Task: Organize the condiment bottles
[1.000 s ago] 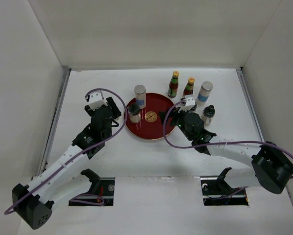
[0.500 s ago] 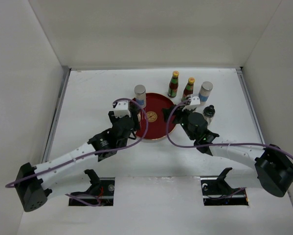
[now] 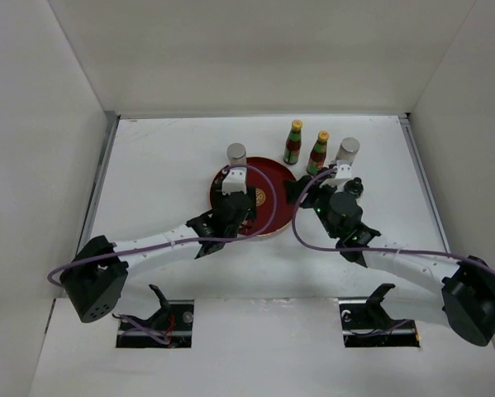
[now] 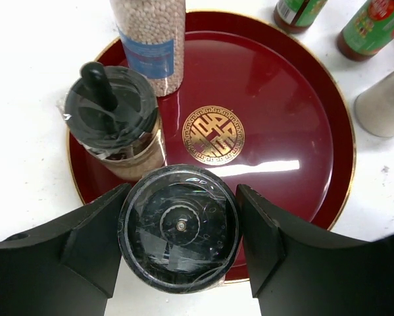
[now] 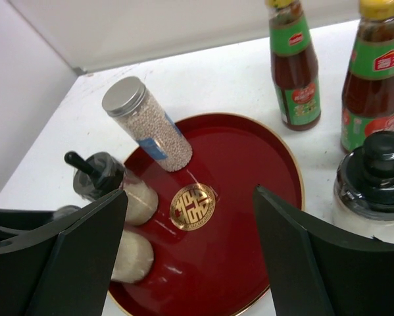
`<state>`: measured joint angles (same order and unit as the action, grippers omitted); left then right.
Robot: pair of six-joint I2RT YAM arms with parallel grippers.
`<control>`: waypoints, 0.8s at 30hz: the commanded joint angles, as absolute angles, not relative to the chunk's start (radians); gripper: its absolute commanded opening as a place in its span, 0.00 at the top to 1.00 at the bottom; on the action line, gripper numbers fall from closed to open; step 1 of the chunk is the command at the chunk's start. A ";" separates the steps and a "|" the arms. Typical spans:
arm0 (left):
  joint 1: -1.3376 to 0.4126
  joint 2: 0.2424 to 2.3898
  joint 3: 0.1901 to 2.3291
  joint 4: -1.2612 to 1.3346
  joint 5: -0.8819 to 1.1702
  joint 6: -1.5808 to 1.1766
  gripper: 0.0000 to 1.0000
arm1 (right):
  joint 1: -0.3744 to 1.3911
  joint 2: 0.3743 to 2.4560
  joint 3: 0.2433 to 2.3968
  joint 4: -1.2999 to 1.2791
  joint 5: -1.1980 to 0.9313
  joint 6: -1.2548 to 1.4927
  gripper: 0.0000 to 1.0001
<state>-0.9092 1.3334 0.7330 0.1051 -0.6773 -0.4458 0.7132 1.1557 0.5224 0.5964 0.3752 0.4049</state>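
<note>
My left gripper (image 3: 234,197) (image 4: 181,197) is shut on a black-lidded shaker (image 4: 178,229) standing at the near rim of the red plate (image 3: 273,177). On the plate beside it stand a black knob-topped shaker (image 4: 111,120) and a silver-lidded shaker of pale beads (image 3: 236,154) (image 5: 147,122). My right gripper (image 3: 302,190) (image 5: 190,192) is open and empty over the plate's right side. Two dark-red sauce bottles (image 3: 293,142) (image 3: 318,150), a silver-lidded shaker (image 3: 347,153) and a black-capped shaker (image 3: 355,185) (image 5: 374,184) stand on the table right of the plate.
White walls close in the table on the left, back and right. The plate (image 4: 282,118) has a gold emblem (image 4: 214,135) at its centre and bare red surface on its right half. The right arm's cable loops over the plate's right rim.
My left arm has swung right from the table left of the plate to the plate's near rim. My right gripper has shifted slightly back and right.
</note>
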 commanded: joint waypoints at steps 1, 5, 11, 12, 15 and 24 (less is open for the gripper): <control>-0.894 1.335 0.767 0.245 -0.675 -0.445 0.48 | 0.694 1.124 0.517 0.650 0.396 0.426 0.16; -0.884 1.335 0.721 0.296 -0.673 -0.440 0.37 | 0.693 1.063 0.514 0.628 0.393 0.422 0.17; -0.887 1.254 0.643 0.346 -0.643 -0.428 0.12 | 0.670 0.971 0.547 0.530 0.385 0.411 0.36; -0.890 1.215 0.615 0.372 -0.647 -0.426 0.09 | 0.659 0.969 0.575 0.488 0.380 0.410 0.46; -0.890 1.094 0.517 0.461 -0.647 -0.439 0.06 | 0.628 1.011 0.691 0.352 0.380 0.396 0.70; -0.877 0.695 0.223 0.581 -0.767 -0.509 0.67 | 0.527 1.379 1.104 0.183 0.371 0.244 0.50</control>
<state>-0.8852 0.7792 0.3000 0.5034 -0.6903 -0.4755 0.5568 1.2934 0.9958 0.2604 0.3767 0.3286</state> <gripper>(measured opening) 0.395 0.473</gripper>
